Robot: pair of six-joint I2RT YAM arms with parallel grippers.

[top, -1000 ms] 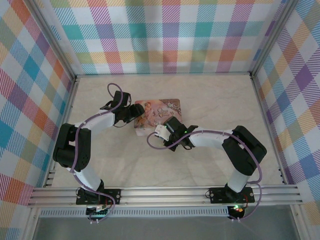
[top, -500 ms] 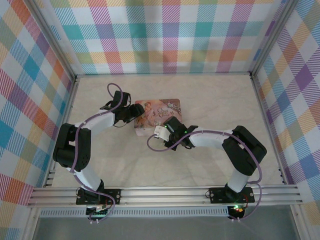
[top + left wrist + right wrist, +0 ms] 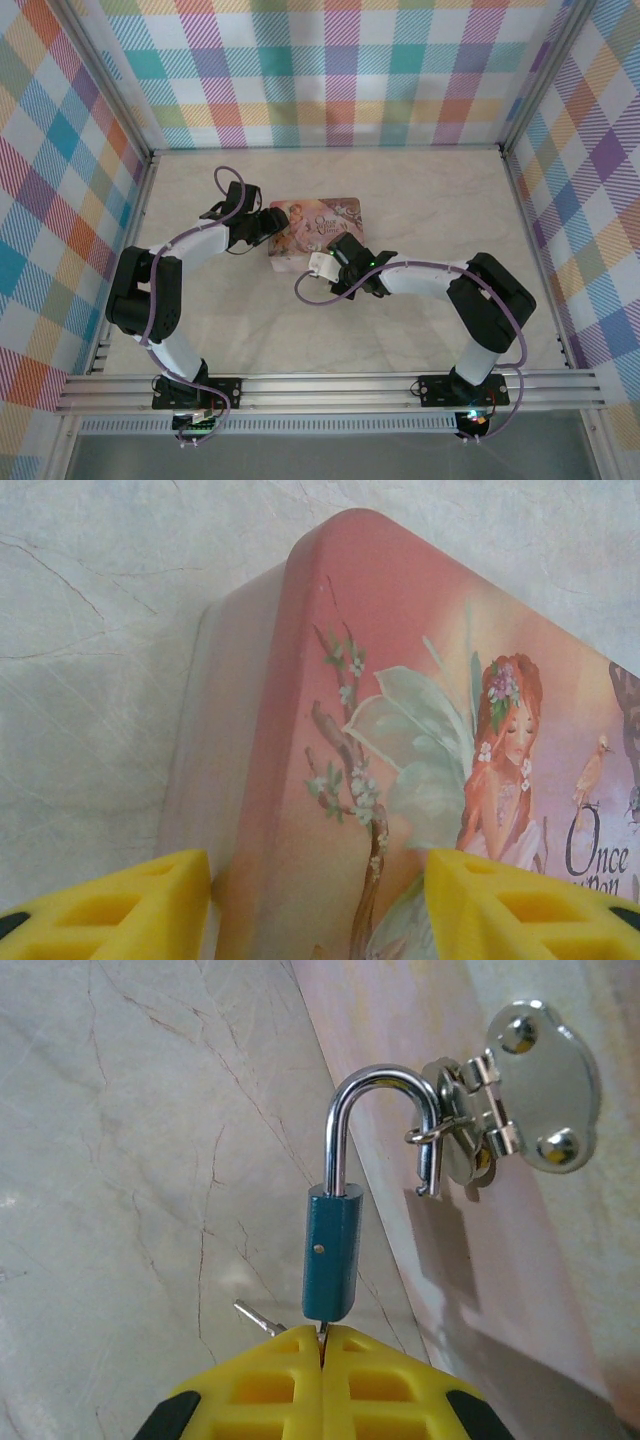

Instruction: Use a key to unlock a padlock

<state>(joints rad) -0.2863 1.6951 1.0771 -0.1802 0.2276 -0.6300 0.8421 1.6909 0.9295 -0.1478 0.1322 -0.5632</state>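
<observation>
The padlock (image 3: 330,1252) has a teal body and hangs by its silver shackle (image 3: 372,1085) from the ring of the metal hasp (image 3: 520,1090) on the pink tin box (image 3: 560,1290). The shackle's free end is out of the body and hooked in that ring. My right gripper (image 3: 322,1332) is shut on the key (image 3: 323,1327), whose tip sits in the bottom of the padlock. A second thin metal piece (image 3: 255,1317) sticks out to the left of the fingers. My left gripper (image 3: 318,868) has the box's corner (image 3: 330,730) between its yellow fingers (image 3: 120,910).
The pink tin box (image 3: 318,228) lies mid-table on the marble top (image 3: 420,190), with the left gripper (image 3: 268,226) at its left end and the right gripper (image 3: 320,263) at its front. Plaid walls enclose the table. Purple cables loop off both arms.
</observation>
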